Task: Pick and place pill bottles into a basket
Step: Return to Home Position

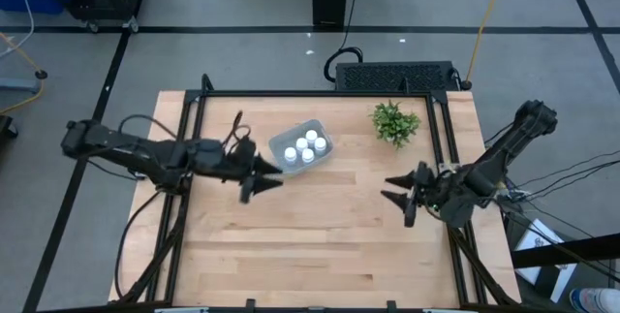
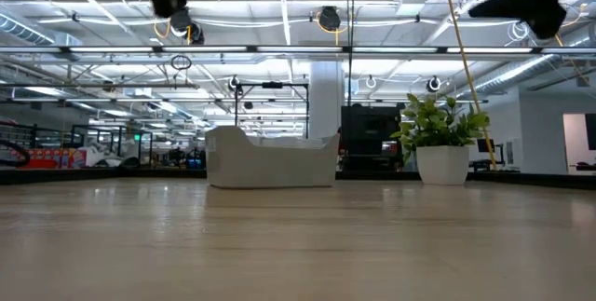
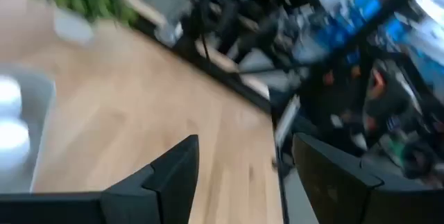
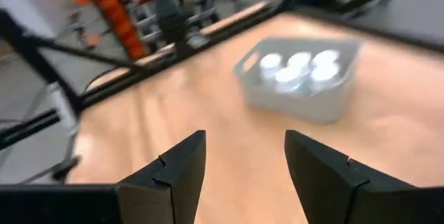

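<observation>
Basket (image 1: 278, 142) and plant (image 1: 395, 122) stand apart along one edge of the table (image 1: 320, 245), a gap between them. The rest lies bare, including the stretch between the left gripper (image 1: 269, 177) and right gripper (image 1: 387, 189), both held high.

No text, label, brand, number or sign can be read in any view. The pill bottles (image 1: 308, 155) in the basket (image 1: 274, 144) are seen only as plain white tops. Any lettering in the background is too blurred to be made out.
</observation>
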### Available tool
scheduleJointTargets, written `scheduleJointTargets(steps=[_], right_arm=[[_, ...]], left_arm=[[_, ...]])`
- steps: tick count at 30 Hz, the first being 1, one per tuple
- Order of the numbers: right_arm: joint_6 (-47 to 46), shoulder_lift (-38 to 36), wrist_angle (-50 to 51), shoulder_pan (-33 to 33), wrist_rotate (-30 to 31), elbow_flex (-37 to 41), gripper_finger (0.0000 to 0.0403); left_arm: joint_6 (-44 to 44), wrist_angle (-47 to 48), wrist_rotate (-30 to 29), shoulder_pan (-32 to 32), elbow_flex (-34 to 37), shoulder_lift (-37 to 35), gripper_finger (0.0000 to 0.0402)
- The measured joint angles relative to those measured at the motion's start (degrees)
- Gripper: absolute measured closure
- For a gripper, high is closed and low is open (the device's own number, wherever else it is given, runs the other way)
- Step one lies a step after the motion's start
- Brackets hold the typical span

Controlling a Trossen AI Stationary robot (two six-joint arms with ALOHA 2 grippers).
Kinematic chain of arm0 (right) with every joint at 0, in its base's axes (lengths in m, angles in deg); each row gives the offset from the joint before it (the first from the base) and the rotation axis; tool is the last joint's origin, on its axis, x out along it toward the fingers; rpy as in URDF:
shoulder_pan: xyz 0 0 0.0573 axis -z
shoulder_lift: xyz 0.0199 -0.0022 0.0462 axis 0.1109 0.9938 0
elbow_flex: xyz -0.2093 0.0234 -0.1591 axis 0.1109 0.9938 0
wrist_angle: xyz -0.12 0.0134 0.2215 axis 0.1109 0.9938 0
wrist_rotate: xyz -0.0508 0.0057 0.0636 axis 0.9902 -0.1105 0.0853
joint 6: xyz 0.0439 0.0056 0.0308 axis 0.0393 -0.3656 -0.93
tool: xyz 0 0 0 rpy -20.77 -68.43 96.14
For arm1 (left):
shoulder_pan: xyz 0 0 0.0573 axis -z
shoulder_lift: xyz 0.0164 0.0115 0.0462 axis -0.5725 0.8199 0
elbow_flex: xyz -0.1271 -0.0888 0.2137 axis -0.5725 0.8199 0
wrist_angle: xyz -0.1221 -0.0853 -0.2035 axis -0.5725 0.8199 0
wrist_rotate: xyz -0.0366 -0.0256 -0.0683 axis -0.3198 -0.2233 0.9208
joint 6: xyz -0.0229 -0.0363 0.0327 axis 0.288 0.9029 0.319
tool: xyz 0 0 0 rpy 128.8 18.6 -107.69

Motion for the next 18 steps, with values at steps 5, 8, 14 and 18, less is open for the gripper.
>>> scheduleJointTargets(steps=[5,8,14,18], right_arm=[[6.5,-1.5,-21.7,1.2,-8.9,11.4,0.0211],[6.4,-2.2,-31.4,2.7,-13.1,19.6,0.0211],[14.2,-2.8,-53.5,5.5,-18.2,29.6,0.0211],[15.4,-4.8,-56.9,7.5,-19.0,33.1,0.0211]], left_arm=[[-10.8,10.9,4.1,1.2,8.3,-4.5,0.0162],[-3.0,12.5,2.4,3.3,12.7,-5.9,0.0162],[-10.5,-16.5,0.2,11.0,26.0,-5.5,0.0162],[-17.0,-41.0,-1.5,13.2,35.4,-5.3,0.0162]])
